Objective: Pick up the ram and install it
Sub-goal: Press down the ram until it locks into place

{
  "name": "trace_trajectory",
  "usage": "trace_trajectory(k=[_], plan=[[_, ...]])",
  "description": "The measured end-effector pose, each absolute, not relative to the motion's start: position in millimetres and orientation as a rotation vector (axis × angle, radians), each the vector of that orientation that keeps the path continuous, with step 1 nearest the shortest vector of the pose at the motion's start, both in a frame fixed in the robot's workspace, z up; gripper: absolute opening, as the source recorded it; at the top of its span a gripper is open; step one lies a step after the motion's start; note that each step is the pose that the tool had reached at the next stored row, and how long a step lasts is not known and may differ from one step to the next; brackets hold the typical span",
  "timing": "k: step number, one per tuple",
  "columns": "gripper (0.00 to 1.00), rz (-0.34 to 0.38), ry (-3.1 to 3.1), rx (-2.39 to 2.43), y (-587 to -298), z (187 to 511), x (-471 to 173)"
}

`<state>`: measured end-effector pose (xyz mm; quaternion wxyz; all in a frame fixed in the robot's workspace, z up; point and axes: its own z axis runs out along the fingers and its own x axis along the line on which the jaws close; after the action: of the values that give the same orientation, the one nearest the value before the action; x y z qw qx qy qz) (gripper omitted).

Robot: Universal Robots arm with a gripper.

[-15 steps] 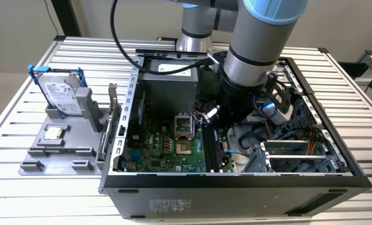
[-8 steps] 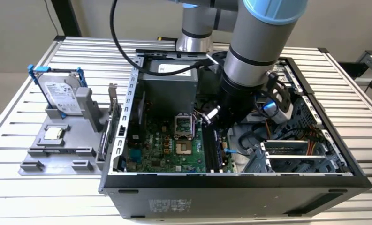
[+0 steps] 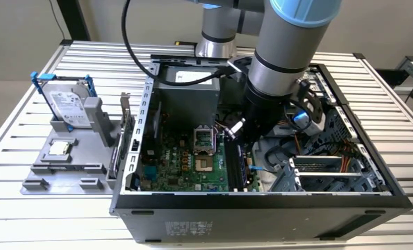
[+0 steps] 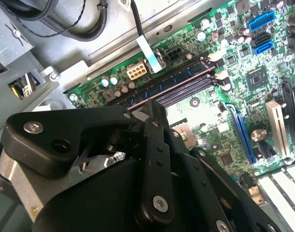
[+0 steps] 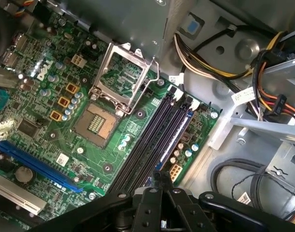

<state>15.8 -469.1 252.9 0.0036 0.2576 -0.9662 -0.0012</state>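
The ram (image 5: pixel 178 123) stands edge-on in the outermost of the black slots (image 5: pixel 146 140) on the motherboard (image 5: pixel 46 145), a dark bluish strip running the slot's whole length. In the second wrist view it (image 4: pixel 172 82) lies along the board's edge, just beside a small white connector (image 4: pixel 136 71). The gripper (image 5: pixel 160 182) sits right over one end of it, fingers (image 5: pixel 153 193) drawn close together but not pinching the stick's upper edge (the gap between them looks no wider than the stick). Near the slots, the processor socket (image 5: pixel 95 123) lies bare with its metal bracket (image 5: pixel 124 77) flipped up. In the exterior view the arm (image 3: pixel 283 62) reaches down into the open computer case (image 3: pixel 262 200) on the slatted table (image 3: pixel 25 208); well apart, towards that view's left, a grey tray (image 3: pixel 53 174) holds a hard drive (image 3: pixel 67 107) and a silver chip (image 3: pixel 59 149).
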Motion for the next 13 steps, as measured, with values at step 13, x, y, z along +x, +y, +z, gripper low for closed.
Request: trace_trajectory(k=[13], plan=[[0.0, -0.003, -2.991, 0.938, -469.0, 252.8, 15.8]])
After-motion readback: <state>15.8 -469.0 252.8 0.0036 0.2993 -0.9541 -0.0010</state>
